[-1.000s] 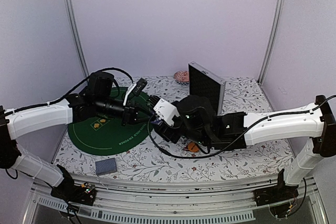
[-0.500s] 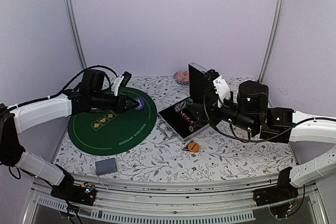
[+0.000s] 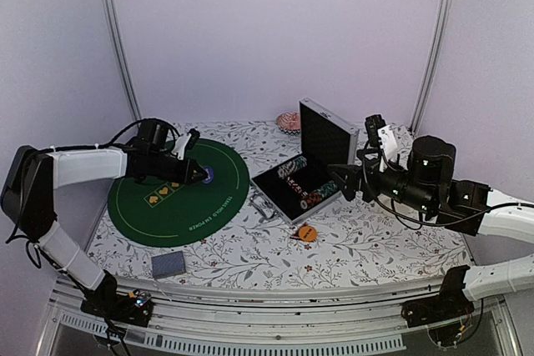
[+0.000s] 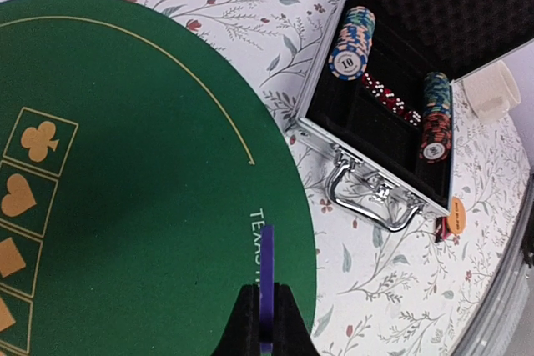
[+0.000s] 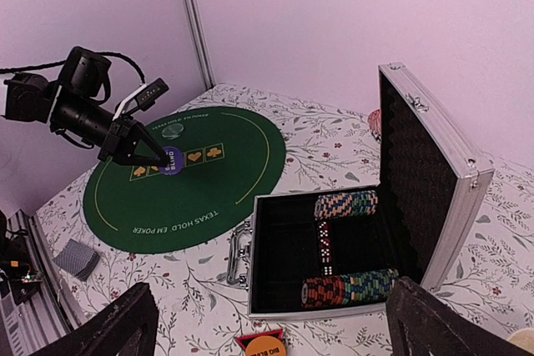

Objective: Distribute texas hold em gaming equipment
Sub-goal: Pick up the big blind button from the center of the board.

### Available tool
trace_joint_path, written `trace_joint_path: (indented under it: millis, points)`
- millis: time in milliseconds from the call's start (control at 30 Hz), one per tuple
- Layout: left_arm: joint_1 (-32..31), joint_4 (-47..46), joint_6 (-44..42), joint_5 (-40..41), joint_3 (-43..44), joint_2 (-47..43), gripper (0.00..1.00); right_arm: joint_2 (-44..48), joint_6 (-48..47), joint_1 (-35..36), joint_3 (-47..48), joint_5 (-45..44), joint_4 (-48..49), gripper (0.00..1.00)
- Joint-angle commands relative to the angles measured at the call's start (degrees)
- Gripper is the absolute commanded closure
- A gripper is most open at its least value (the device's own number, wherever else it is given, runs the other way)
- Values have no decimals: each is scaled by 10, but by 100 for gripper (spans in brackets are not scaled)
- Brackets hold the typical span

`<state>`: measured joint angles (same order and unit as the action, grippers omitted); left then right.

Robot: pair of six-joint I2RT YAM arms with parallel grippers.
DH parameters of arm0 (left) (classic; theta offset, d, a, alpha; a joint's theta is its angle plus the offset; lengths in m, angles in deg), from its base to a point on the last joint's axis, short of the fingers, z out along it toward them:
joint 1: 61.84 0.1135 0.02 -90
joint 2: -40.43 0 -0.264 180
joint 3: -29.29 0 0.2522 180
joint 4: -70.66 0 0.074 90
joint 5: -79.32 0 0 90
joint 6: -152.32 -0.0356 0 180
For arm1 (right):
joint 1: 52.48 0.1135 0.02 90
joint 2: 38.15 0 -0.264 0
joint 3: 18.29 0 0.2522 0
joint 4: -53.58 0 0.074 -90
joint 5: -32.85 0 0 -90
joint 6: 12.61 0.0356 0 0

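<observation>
My left gripper is shut on a purple blind button, held edge-on between its fingers just above the right part of the green round mat. Two rows of striped poker chips lie in the open silver case, with dice between them. In front of the case an orange round button lies on the tablecloth. A deck with grey-blue backs sits near the front left edge. Right of the case, my right gripper hangs open and empty, facing it.
The case lid stands upright at the back, its handle pointing toward the mat. A cream mug stands right of the case. A pink object lies by the back wall. Metal frame posts rise at both back corners.
My right arm has swung from over the case back to the right, and its jaws have opened wide. My left gripper, still holding the purple button, has drawn slightly left over the mat.
</observation>
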<state>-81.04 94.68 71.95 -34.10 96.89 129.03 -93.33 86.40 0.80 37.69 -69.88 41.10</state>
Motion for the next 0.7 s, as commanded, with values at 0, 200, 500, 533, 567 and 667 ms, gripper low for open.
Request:
trace_joint_path:
  millis: [0,200,500,533,567,667]
  points:
    - [13,14,0,6,21,11,100,-2,17,-8,-7,17,-21,2]
    - [18,15,2,6,21,14,100,-26,19,-14,4,22,-25,2]
    - [18,18,3,6,23,13,100,-59,24,-15,23,27,-37,2]
    - [19,19,3,8,23,13,100,-69,24,-15,28,27,-45,2]
    - [19,19,4,10,23,13,100,-77,27,-15,35,24,-55,2]
    - [22,22,12,16,24,14,100,-109,40,-16,65,1,-97,2]
